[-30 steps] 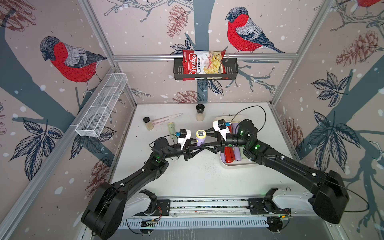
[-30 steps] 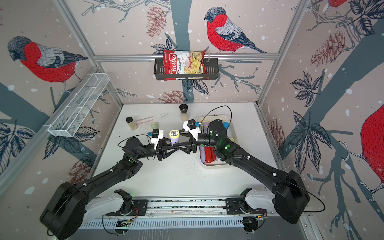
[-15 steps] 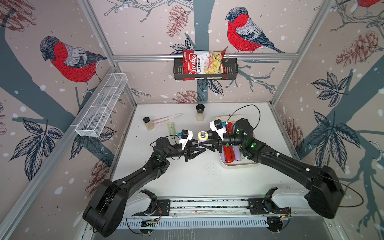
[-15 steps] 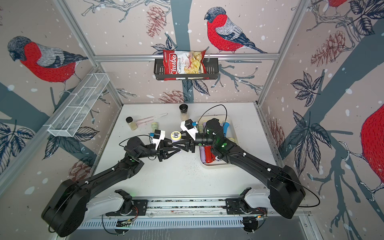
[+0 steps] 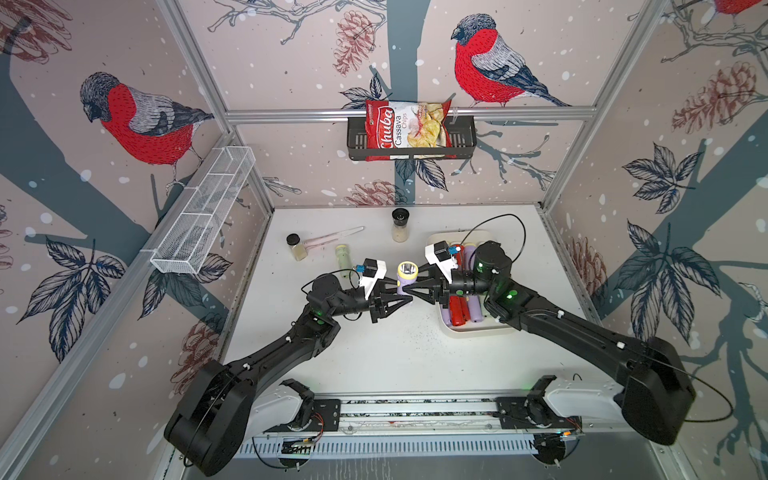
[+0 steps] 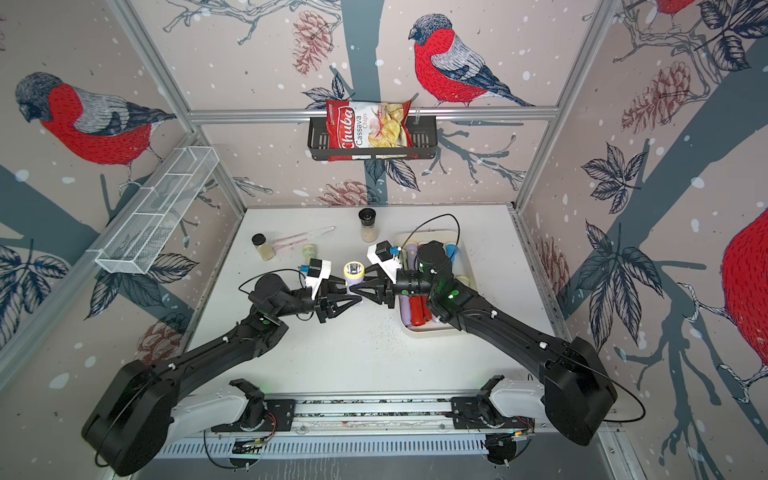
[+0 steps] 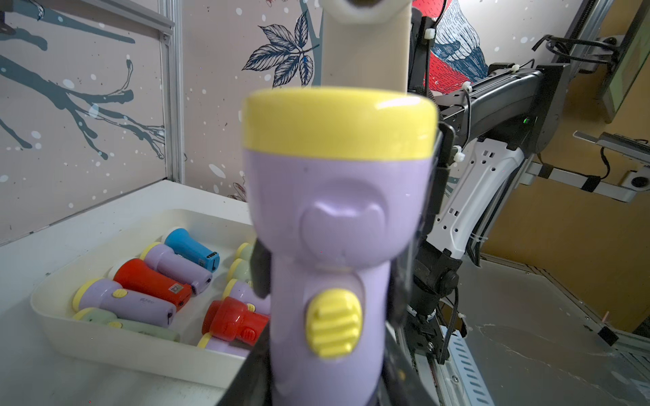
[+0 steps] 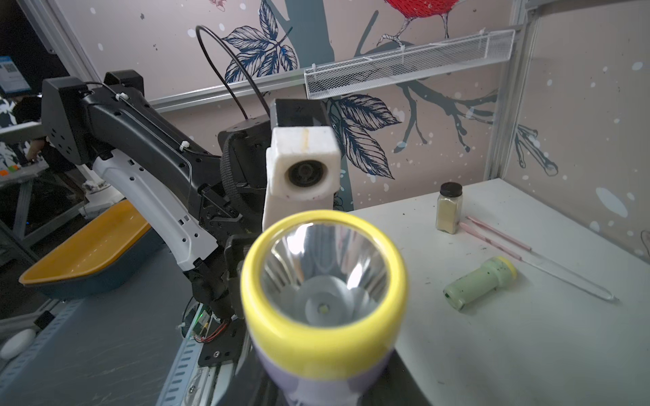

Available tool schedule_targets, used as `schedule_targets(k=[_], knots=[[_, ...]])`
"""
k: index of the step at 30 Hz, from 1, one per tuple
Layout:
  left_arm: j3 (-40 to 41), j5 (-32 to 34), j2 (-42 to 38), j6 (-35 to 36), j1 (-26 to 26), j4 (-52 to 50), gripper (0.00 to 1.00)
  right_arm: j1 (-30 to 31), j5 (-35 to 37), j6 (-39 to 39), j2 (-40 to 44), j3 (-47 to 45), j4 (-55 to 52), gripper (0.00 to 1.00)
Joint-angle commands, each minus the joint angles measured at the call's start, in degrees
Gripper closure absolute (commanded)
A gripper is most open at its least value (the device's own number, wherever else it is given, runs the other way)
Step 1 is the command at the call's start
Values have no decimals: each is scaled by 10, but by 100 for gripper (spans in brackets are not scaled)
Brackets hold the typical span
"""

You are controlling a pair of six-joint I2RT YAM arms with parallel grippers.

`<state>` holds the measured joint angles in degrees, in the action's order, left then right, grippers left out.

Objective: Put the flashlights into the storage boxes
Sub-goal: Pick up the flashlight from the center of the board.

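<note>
Both arms have hold of the same lilac flashlight (image 5: 405, 277) here. The left gripper (image 5: 400, 293) is clamped on its handle, and the right gripper (image 5: 414, 287) is pinching it too from the tray side, with the lens pointing up. It's held just beside the cream tray (image 5: 469, 332), not over it. The tray has a bunch of flashlights (image 7: 147, 281) lying in it. One pale green flashlight (image 5: 342, 257) lies on the table, farther out from the tray.

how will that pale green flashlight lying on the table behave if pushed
The pale green flashlight lies on its round side, so it probably rolls, curving because its head is wider. Moulded plastic body looks stiff, likely light.
</note>
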<state>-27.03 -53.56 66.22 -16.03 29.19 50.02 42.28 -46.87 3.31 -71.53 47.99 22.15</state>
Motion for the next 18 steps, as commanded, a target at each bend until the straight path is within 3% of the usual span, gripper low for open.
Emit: schedule_targets(k=[1,12,15,18], knots=[[-1,29,-4,3,-3,-1,64,-11,17,11,15,-6,28,71],[-5,35,1,2,-3,-12,59,-23,30,25,23,-17,30,73],[-8,32,2,4,-2,-21,66,-23,23,28,21,-19,38,72],[-10,26,7,2,0,-10,72,-20,5,34,12,-17,48,63]])
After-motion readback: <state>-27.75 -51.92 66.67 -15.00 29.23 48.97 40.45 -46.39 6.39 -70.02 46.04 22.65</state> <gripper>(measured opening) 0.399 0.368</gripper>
